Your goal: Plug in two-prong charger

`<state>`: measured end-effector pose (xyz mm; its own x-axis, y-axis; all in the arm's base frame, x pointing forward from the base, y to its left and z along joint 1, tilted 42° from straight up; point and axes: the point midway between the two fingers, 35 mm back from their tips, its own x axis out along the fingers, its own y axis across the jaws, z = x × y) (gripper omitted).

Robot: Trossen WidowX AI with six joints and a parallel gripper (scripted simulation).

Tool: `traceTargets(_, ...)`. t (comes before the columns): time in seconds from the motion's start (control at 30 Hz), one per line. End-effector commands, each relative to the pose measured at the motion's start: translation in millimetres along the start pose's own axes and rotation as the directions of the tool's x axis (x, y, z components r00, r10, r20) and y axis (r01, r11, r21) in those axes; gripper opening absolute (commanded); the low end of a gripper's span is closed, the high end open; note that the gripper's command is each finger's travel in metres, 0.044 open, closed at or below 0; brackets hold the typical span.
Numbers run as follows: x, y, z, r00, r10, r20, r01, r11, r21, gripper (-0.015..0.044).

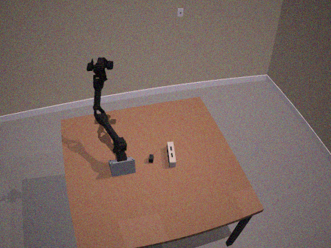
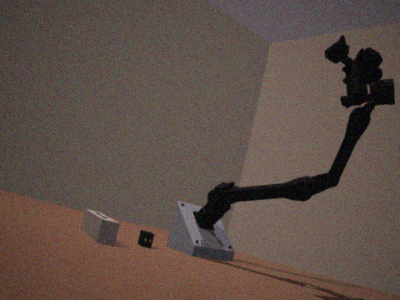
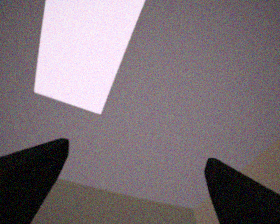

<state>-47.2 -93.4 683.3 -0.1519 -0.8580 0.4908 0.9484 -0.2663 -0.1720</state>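
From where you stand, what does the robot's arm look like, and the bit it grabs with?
The arm is black all over: slim, straight links joined by chunkier, knobbly joints. Its jaws are black too, two wedge-like fingers narrowing to blunt tips. I can make out no markings or cables on it.

In the top view, the strip [image 1: 171,154] [image 2: 101,228] stands on the table [image 1: 145,193] [image 2: 50,247] at centre frame. The charger [image 1: 151,158] [image 2: 146,238] sits on the table between strip and base [image 1: 123,168] [image 2: 213,252], apart from both. The base occupies the table left of the charger; the outlet [image 1: 181,12] is on the wall [image 1: 138,35], upper frame.
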Motion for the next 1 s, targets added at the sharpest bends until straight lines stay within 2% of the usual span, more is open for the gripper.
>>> traceTargets(0.0, 1, 2, -1, 1.000, 0.004, -0.001, -0.004, 1.000, -0.003, 0.0426)
traceTargets(0.03, 3, 6, -2, 1.000, 0.017, -0.004, -0.017, 1.000, -0.013, 0.0440)
traceTargets(0.47, 33, 125, -49, 0.937, 0.337, -0.094, -0.349, 0.910, -0.223, 0.0440)
traceTargets(0.97, 22, 252, -112, 0.735, 0.646, -0.209, -0.669, 0.639, -0.379, 0.0440)
